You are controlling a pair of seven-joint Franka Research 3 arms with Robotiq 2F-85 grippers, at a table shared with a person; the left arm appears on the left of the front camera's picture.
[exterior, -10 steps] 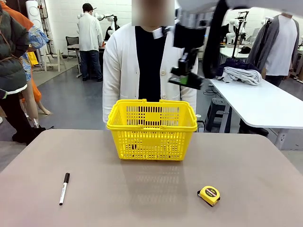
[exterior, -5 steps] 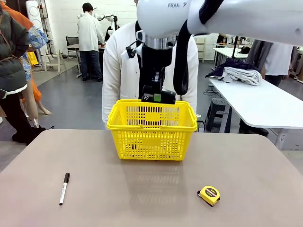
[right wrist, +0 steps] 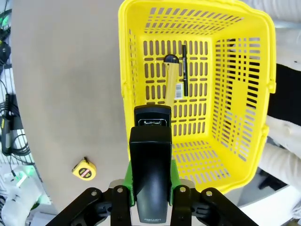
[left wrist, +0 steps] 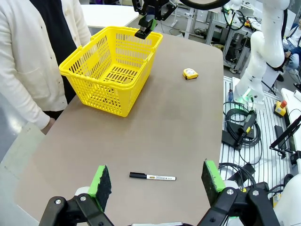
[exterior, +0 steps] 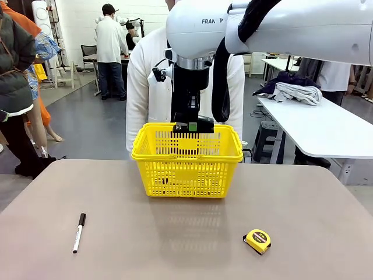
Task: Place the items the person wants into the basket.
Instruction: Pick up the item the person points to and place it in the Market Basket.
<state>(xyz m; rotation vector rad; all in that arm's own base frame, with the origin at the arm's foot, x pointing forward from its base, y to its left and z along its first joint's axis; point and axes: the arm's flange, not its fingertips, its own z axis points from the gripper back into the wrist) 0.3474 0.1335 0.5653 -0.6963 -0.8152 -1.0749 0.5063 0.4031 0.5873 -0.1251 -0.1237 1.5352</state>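
While clamped in the right hand [right wrist: 150, 188], stapler [right wrist: 150, 155] overhangs basket [right wrist: 254, 56].

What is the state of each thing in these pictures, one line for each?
Stapler: gripped, above the basket's rim.
Right gripper: shut on the stapler.
Left gripper: open, holding nothing.
Basket: upright on the table, handles folded down.
Utility knife: lying in the basket.
Pen: lying in the basket beside the knife.
Marker: capped, lying on the table.
Tape measure: on the table.
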